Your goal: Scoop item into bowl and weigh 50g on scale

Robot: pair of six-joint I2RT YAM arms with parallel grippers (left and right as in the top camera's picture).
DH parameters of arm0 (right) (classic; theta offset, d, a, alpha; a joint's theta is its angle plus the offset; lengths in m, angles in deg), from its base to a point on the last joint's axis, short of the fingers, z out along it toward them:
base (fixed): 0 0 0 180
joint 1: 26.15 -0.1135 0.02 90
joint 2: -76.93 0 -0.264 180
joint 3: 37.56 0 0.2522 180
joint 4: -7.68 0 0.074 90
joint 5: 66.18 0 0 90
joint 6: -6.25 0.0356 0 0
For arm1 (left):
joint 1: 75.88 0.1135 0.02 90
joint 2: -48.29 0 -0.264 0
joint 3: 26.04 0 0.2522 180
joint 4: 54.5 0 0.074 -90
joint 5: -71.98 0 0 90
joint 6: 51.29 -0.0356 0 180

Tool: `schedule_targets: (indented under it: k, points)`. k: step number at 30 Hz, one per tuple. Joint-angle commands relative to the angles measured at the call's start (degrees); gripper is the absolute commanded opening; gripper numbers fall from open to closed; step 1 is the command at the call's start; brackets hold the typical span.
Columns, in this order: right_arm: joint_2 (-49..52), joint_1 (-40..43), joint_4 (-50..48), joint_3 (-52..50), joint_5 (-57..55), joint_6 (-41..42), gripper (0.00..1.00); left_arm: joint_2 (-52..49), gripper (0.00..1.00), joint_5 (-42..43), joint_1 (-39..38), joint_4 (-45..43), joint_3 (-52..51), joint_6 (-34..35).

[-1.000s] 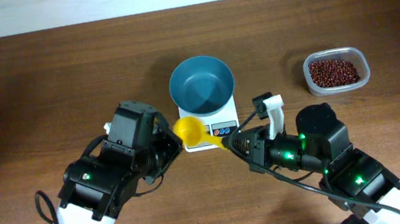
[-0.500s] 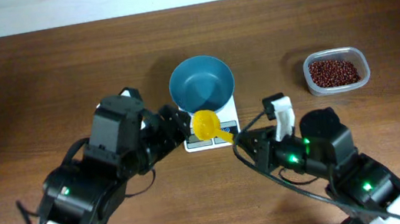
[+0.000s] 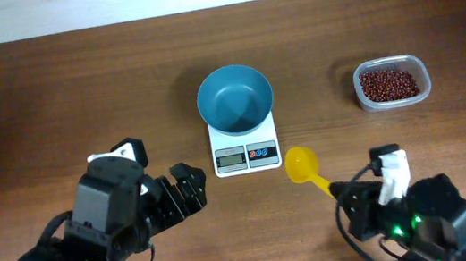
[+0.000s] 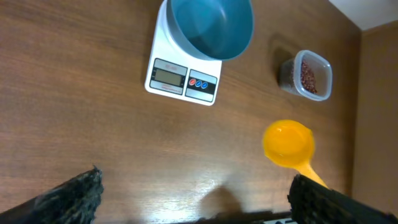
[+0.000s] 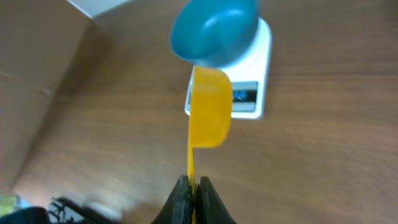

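Observation:
The teal bowl [image 3: 234, 100] stands empty on the white scale [image 3: 246, 151] at mid-table. The item, dark red-brown beans [image 3: 388, 84], fills a clear tub [image 3: 416, 66] at the right. My right gripper [image 3: 339, 193] is shut on the thin handle of a yellow scoop [image 3: 302, 165], whose empty cup hangs right of the scale's front. In the right wrist view the scoop [image 5: 210, 115] points at the bowl [image 5: 214, 28], with the right gripper [image 5: 191, 196] clamped on its handle. My left gripper [image 3: 189, 190] is open and empty, left of the scale. The left wrist view shows its fingers [image 4: 68, 199] spread wide over bare wood.
The tub of beans [image 4: 307, 73] stands about a bowl's width right of the scale [image 4: 182, 79]. Both arms are held high near the table's front edge. A pale wall runs along the table's far edge.
My left gripper has opened and pulled back to the front left, away from the scoop. My right gripper has drawn the scoop back from over the scale toward the front right.

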Motion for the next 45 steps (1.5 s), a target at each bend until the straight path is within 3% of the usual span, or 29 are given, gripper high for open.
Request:
schedule_targets:
  k: [1,3,10,12,28,34,40,45]
  points:
    - [-1.53,-0.26,4.57,5.27,-4.74,-0.55,0.04,-2.43,0.72,-0.90,-0.02,-0.15,0.57,-4.02]
    - [-1.57,-0.26,7.52,7.58,-5.33,-0.55,0.04,-4.57,0.56,-0.85,-0.48,0.04,0.57,-5.73]
    - [-1.60,-0.26,14.97,16.09,-14.84,-0.55,0.04,-14.91,0.20,-1.22,-6.23,-3.89,0.57,-5.73]
    - [-1.62,-0.26,15.63,18.32,-17.92,-0.55,0.04,-18.73,0.00,-3.15,-8.44,-4.83,0.57,-5.73]
    - [-1.62,-0.26,15.52,19.54,-23.87,1.16,0.04,-39.12,0.00,-28.20,-25.18,-12.22,0.57,-10.86]
    - [-1.62,-0.26,15.63,19.54,-25.51,1.09,0.04,-45.48,0.00,-25.68,-25.42,-12.96,0.57,-10.69]
    - [-1.60,-0.26,16.96,19.54,-26.86,1.09,0.04,-45.83,0.00,-25.90,-25.73,-24.28,0.07,-10.82]
    - [-1.60,-0.26,21.59,19.54,-31.21,0.94,0.04,-45.94,0.00,-26.40,-25.75,-25.53,-0.70,-10.84]
